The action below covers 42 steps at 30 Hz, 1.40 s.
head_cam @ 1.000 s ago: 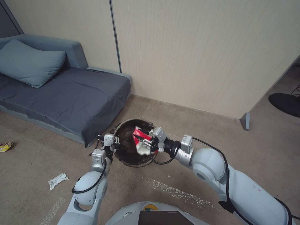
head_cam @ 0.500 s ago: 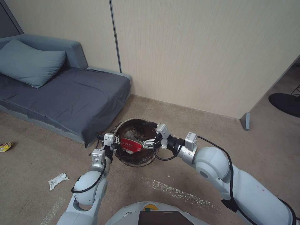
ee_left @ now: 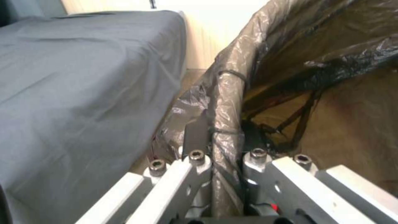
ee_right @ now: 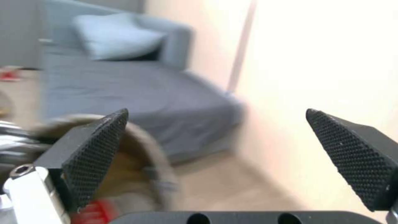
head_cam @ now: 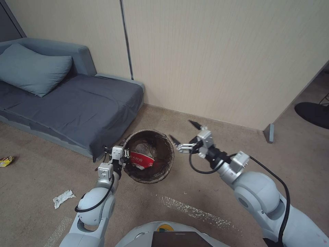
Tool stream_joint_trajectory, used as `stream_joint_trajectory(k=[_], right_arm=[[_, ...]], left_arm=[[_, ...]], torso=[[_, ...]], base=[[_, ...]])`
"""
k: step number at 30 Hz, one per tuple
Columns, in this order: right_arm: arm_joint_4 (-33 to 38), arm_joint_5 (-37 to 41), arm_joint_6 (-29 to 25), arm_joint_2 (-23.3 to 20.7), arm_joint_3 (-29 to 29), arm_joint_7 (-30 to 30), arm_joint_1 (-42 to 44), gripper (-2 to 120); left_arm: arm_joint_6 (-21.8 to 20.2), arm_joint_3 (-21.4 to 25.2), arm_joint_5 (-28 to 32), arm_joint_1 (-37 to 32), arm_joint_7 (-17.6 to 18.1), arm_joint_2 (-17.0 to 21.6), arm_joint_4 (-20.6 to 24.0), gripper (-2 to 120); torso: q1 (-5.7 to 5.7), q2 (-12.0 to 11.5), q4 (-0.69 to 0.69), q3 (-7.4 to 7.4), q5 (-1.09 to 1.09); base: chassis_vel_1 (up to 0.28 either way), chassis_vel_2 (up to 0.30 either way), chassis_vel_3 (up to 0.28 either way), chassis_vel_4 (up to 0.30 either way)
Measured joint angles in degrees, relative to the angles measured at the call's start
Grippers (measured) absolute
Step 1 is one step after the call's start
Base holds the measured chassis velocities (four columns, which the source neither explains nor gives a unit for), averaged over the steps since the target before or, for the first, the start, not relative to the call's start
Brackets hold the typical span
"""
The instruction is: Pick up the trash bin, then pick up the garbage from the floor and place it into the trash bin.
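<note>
Beside the foot of the sofa, your left claw is clamped on the near-left rim of the trash bin, one finger inside the liner and one outside, as your left wrist view shows it pinching the bagged rim. You can see the bin tipped toward the head camera, its dark liner folded over the rim, and a crumpled red-and-white paper cup lying inside against the left wall, just by the clamped claw. Whether the bin rests on the carpet or hangs just above it, you cannot tell.

Your right claw hovers just right of the bin's rim, clear of it, spread wide and holding nothing; in the right wrist view its two textured fingertips stand far apart with the bin's edge below them.

Under everything you have tan carpet, meeting a pale panelled wall behind the bin. The grey sofa with its pillow fills the left side, its corner close to the bin.

Still on the floor to your left: a white scrap near the left arm, and a yellow wrapper at the far left edge of the carpet.
</note>
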<state>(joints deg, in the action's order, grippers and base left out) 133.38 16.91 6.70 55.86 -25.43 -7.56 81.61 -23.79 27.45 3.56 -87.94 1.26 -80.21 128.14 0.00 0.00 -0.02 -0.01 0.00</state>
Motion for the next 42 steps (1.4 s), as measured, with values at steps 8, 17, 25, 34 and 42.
stream_joint_trajectory(k=[8, 17, 25, 34, 42], right_arm=[[-4.67, -9.89, -14.07, 15.86, -9.83, 0.41, 10.35, 100], [-6.52, -11.55, -23.10, 24.70, -18.14, -1.94, 21.74, 100], [-8.00, -13.23, -30.89, 29.02, -18.09, 1.70, 27.35, 100], [-7.98, -13.48, -33.32, 30.49, -17.32, 3.48, 28.87, 100], [-7.10, -13.55, -31.40, 30.05, -17.73, 3.91, 28.45, 100]], left_arm=[[0.23, 1.31, 0.13, -0.15, -0.05, 0.33, 1.21, 2], [0.81, 1.42, -0.35, -0.69, -0.05, 0.01, 1.65, 2], [0.80, 1.52, -0.69, -1.29, -0.05, 0.34, 1.90, 2], [0.62, 1.31, -0.74, -1.64, -0.22, 0.56, 1.97, 2], [0.98, 1.36, -1.79, -2.15, -2.18, 0.72, 2.06, 2]], torso=[[0.00, 0.00, 0.00, 0.00, -0.01], [0.00, 0.00, 0.01, 0.00, -0.02], [0.00, 0.00, 0.02, 0.00, -0.01], [0.00, 0.00, 0.02, 0.00, -0.01], [0.00, 0.00, 0.01, 0.00, -0.01]], base=[[0.000, 0.000, 0.000, 0.000], [0.000, 0.000, 0.000, 0.000], [0.000, 0.000, 0.000, 0.000], [0.000, 0.000, 0.000, 0.000], [0.000, 0.000, 0.000, 0.000]])
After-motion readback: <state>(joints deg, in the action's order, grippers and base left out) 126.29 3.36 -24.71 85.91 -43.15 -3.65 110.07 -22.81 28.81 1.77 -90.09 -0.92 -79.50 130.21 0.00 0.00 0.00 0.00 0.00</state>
